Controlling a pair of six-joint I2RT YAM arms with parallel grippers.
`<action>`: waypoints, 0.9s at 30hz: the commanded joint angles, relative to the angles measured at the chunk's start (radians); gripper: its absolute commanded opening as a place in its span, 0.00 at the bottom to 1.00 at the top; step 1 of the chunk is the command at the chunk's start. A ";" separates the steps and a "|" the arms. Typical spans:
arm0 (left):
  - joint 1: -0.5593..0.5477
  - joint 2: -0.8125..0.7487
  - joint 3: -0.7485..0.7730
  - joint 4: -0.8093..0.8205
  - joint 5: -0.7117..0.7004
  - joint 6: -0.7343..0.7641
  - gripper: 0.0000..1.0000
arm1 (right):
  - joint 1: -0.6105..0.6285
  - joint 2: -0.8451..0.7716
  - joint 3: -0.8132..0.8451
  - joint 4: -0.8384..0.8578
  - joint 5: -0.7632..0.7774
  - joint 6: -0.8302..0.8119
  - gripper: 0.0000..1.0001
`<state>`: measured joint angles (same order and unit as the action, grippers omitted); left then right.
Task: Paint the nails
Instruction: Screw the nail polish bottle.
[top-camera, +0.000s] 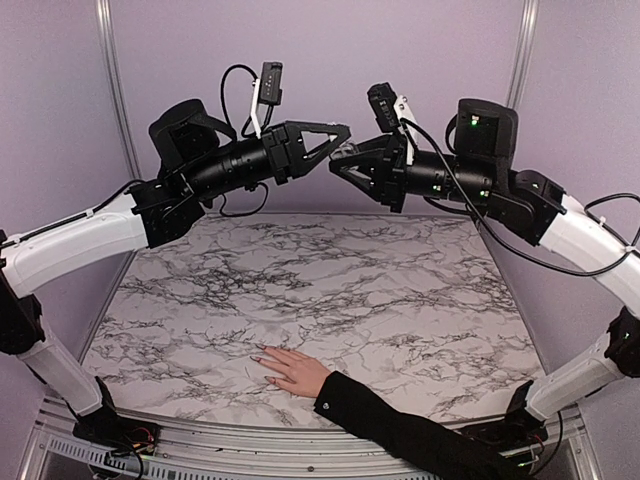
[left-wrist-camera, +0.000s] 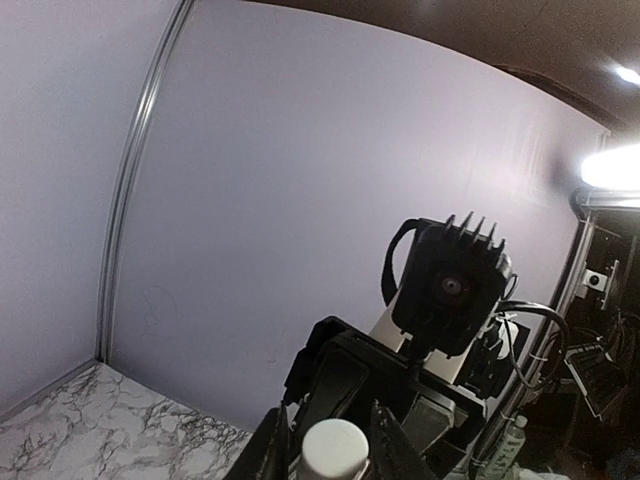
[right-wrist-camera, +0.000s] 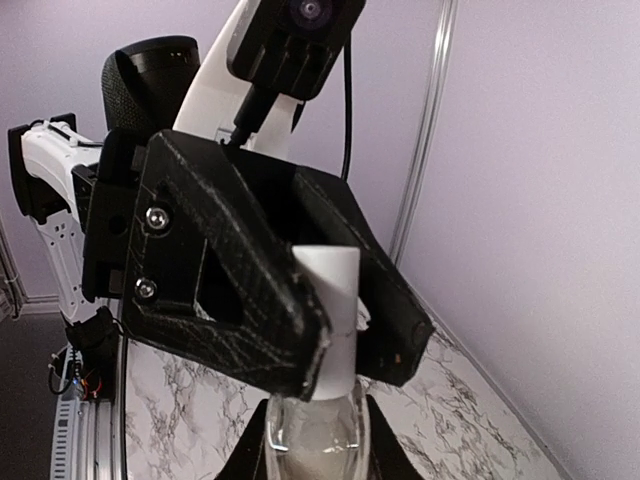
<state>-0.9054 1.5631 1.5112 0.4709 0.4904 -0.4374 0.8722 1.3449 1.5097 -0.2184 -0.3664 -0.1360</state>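
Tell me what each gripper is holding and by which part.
The right gripper holds a clear bottle by its body. The left gripper has its jaws around the white cap; a firm clamp cannot be told.

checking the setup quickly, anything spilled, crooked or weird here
Nothing stands out: no spill on the table, the hand lies flat on it, and the right gripper holds the bottle, the left gripper flanking its white cap.

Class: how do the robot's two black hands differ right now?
The left hand brackets the small white cap; the right hand is shut on the clear bottle below it. The left hand points rightward, the right hand leftward. Both hang high above the marble table.
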 joint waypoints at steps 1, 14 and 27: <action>-0.005 -0.002 -0.011 -0.050 -0.108 -0.032 0.30 | 0.048 0.019 0.079 0.010 0.255 -0.088 0.00; -0.001 0.007 -0.012 -0.089 -0.130 0.012 0.00 | 0.080 0.020 0.046 0.006 0.322 -0.162 0.00; 0.016 -0.006 -0.045 -0.089 0.256 0.071 0.08 | -0.014 -0.011 0.015 0.150 -0.508 0.041 0.00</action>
<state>-0.8852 1.5620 1.5074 0.4458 0.6193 -0.3466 0.8322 1.3682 1.5082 -0.2230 -0.5987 -0.0761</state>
